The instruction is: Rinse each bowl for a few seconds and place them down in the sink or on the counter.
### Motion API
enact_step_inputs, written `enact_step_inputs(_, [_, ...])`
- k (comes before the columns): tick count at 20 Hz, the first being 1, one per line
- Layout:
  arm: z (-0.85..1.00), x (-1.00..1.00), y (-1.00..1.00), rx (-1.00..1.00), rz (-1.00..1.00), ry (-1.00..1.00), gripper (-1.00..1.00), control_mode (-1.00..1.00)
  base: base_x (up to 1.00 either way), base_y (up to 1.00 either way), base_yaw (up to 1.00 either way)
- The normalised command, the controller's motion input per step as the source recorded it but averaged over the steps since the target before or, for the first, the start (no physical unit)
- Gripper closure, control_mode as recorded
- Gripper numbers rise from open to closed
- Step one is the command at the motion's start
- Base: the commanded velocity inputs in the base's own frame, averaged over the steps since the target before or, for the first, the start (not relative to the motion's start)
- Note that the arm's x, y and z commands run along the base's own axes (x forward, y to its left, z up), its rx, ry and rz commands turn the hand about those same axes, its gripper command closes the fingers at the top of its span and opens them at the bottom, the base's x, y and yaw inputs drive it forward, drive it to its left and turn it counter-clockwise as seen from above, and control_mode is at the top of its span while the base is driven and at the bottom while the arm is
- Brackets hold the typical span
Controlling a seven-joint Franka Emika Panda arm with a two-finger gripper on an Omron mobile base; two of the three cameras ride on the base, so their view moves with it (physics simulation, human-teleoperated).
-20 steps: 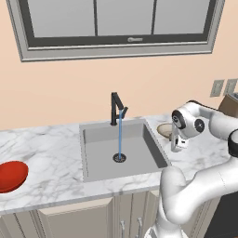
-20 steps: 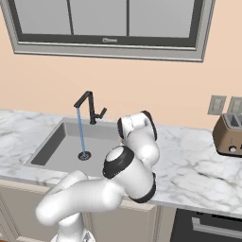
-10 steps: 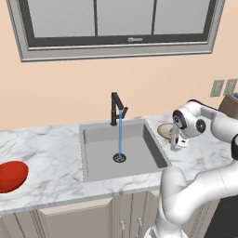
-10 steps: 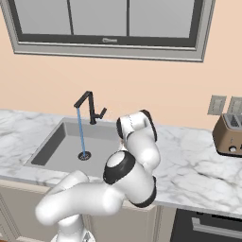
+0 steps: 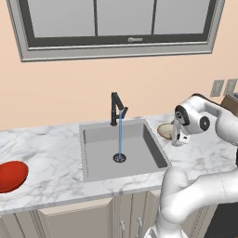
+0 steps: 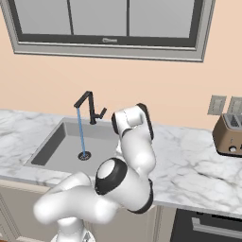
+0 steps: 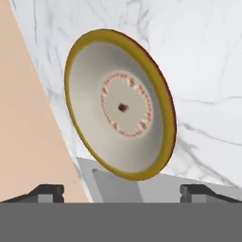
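Progress looks to be about halfway, judging from how things lie. Of the 2 bowls, the beige bowl (image 7: 120,104) rests on the counter (image 5: 56,148) just right of the sink (image 5: 122,149), near the back wall, with the gripper (image 7: 122,191) hovering over it. In the hand view the 2 dark fingertips stand wide apart at either side and touch nothing, so the hand is open and empty; this bowl appears set down. The red bowl (image 5: 11,175) sits at the far left end of the counter, well apart from the arm and from the sink. Nothing shows it wet or handled, so I judge it is the 1 bowl left to rinse. Water (image 5: 120,135) runs in 1 thin blue stream from the black faucet (image 5: 116,108) down to the drain (image 5: 119,158).

Count: 2 bowls, 1 sink, 1 faucet, 1 drain, 1 toaster (image 6: 229,134) at the right of the counter, 2 wall outlets (image 6: 226,105).
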Motion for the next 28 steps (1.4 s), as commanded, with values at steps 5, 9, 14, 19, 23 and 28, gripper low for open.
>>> enact_step_inputs(5, [0.58, -0.37, -0.04, -0.09, 0.06, -0.04, -1.00, -1.00, 0.00, 0.00, 0.00])
enact_step_inputs(9, [0.57, -0.41, -0.05, -0.09, 0.10, -0.05, -1.00, -1.00, 0.00, 0.00, 0.00])
enact_step_inputs(14, [0.62, -0.36, -0.01, -0.08, 0.11, -0.04, -1.00, -1.00, 0.00, 0.00, 0.00])
enact_step_inputs(19, [0.62, -0.20, -0.03, -0.06, 0.11, -0.02, -1.00, -1.00, 0.00, 0.00, 0.00])
enact_step_inputs(23, [0.62, -0.12, -0.10, 0.00, 0.05, 0.01, -1.00, -1.00, 0.00, 0.00, 0.00])
enact_step_inputs(28, [0.60, -0.15, -0.03, -0.01, 0.07, 0.03, -1.00, -1.00, 0.00, 0.00, 0.00])
